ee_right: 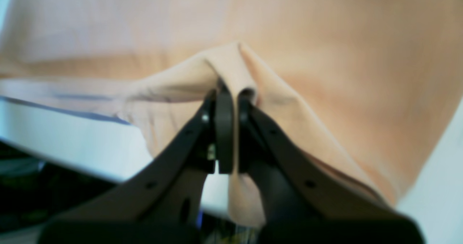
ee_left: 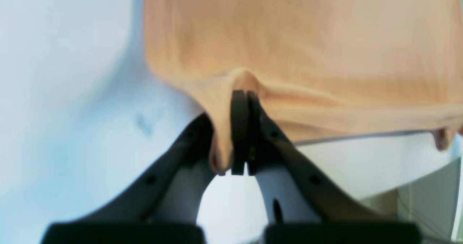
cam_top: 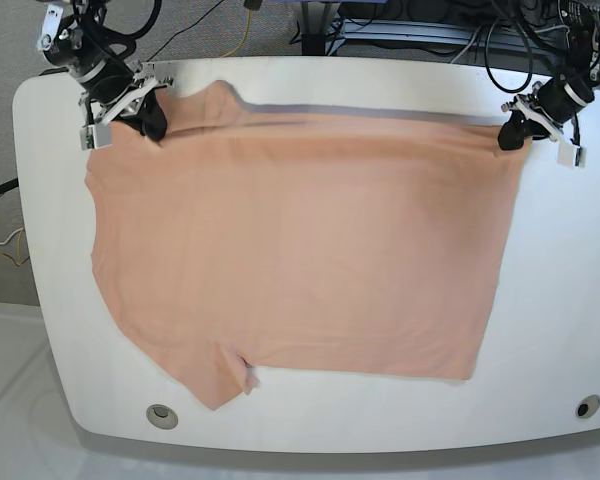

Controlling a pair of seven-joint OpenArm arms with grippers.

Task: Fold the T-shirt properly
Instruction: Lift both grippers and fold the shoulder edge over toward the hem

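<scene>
Left wrist view: the left gripper [ee_left: 243, 95] has its two dark fingers [ee_left: 238, 128] pressed together with no gap between them, pinching a raised ridge of the peach T-shirt [ee_left: 307, 37]. Cloth bunches over the tips and hangs down on the left side of the fingers. White tabletop [ee_left: 65, 92] shows beside and below the cloth.

Right wrist view: the right gripper [ee_right: 231, 92] is likewise clamped, its fingers [ee_right: 224, 128] nearly touching, with a fold of the T-shirt [ee_right: 325, 37] caught between them and a strip of cloth trailing down between the finger bases. The picture is blurred.

Base view: the T-shirt [cam_top: 300, 240] is spread out over the white tabletop [cam_top: 560, 300] with its far side lifted between the grippers, one sleeve pointing toward the near edge. The right gripper [cam_top: 145, 118] grips the far corner on this view's left, near a sleeve; the left gripper [cam_top: 512, 130] grips the far corner on this view's right. Both pinch the cloth at its far edge, well apart from each other
</scene>
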